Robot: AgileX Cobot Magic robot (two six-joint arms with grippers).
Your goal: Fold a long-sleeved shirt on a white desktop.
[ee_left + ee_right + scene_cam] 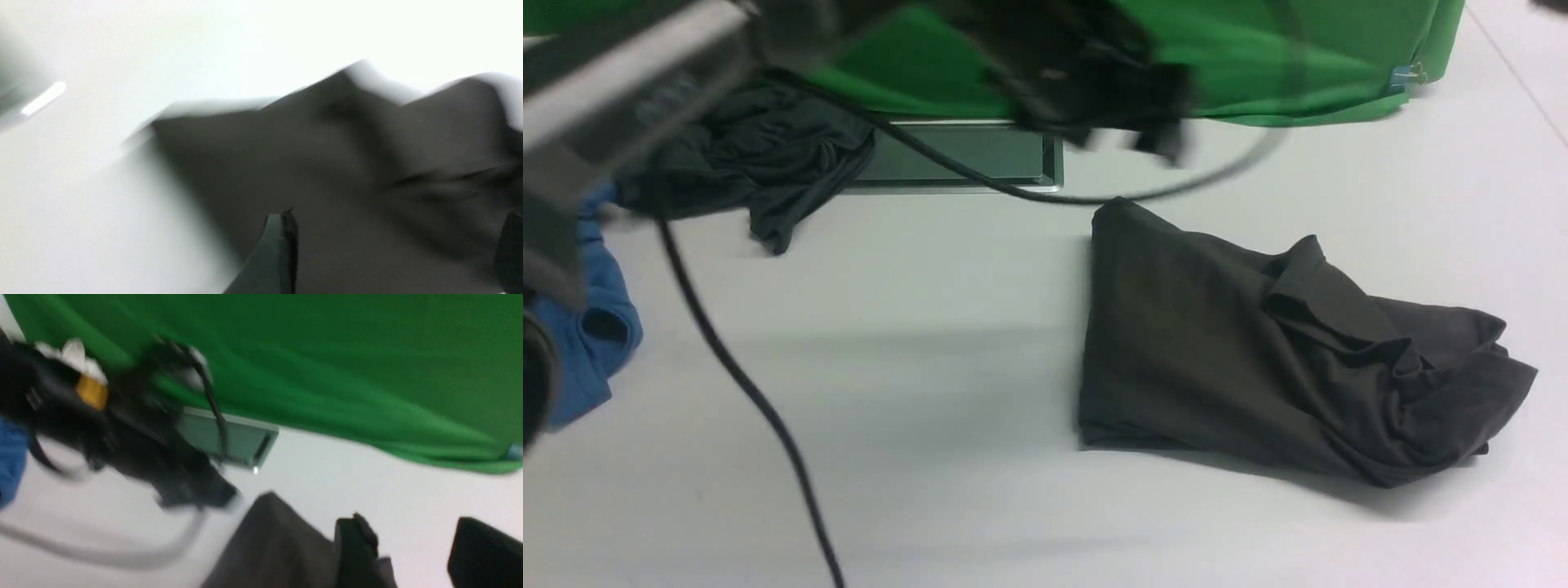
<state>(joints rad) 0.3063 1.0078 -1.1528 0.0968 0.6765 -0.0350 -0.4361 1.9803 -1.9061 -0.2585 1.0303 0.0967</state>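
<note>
Robot body: left arm [690,94] with a silver-grey link bearing faint pale lettering, a blurred black wrist section [1086,73], a thin black looping cable [747,380] and, in the right wrist view, an orange-yellow band [92,392].

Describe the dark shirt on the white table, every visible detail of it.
The very dark olive-brown, soft-looking fabric shirt lies on the right half of the smooth white desktop. Its left part is fairly flat with a straight side edge; the right part is bunched, with a folded flap across it and crumpled ends. Neither gripper visibly holds it. I cannot make out its collar.
</note>
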